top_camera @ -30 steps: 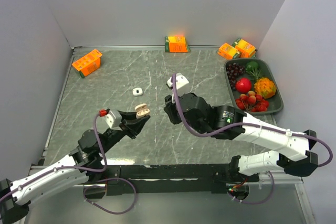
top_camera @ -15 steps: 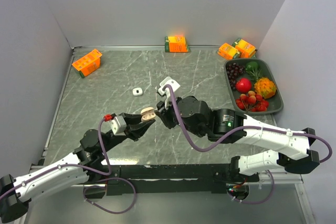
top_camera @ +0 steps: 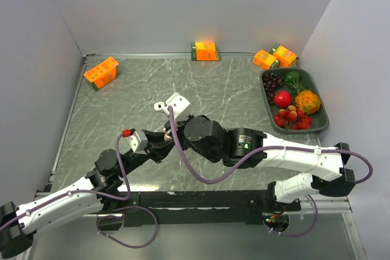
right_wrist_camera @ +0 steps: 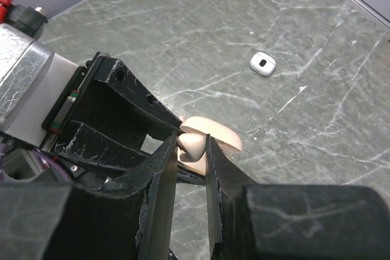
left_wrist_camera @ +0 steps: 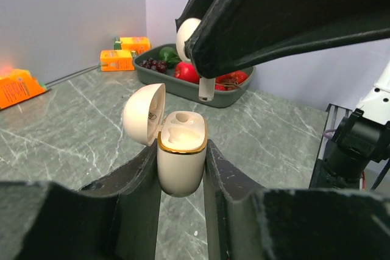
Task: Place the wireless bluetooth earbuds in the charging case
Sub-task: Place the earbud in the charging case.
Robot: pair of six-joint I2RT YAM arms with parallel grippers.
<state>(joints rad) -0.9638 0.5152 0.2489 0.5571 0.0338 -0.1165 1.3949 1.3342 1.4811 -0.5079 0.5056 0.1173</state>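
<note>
1. The surface [top_camera: 231,83] is lying flat and grey, looking like smooth stone with thin white lines running across it.
2. A dark tray [left_wrist_camera: 231,99] with rounded corners is sitting at the far right, holding red, purple, green and spiky yellow fruit.
3. The left end effector [left_wrist_camera: 181,175] is squeezing its two black fingers tight against the sides of the charging case, lifting it above the surface.
4. The right end effector [right_wrist_camera: 190,150] is pinching the earbud between its black, rough-edged fingers, right over the open case.
5. Orange boxes [top_camera: 100,72] are resting along the back edge and in the far corners.
6. The charging case [left_wrist_camera: 183,150] is standing upright in the left grip. It is looking creamy, smooth and rounded, with a shiny gold rim, and its lid [left_wrist_camera: 145,114] is hanging open to one side.
7. A little white case [right_wrist_camera: 263,63] is lying alone on the surface, well apart from the grip.
8. The earbud [left_wrist_camera: 186,35] is showing a round pale head, and its thin stem is pointing down at the hollow in the case, not touching it.
</note>
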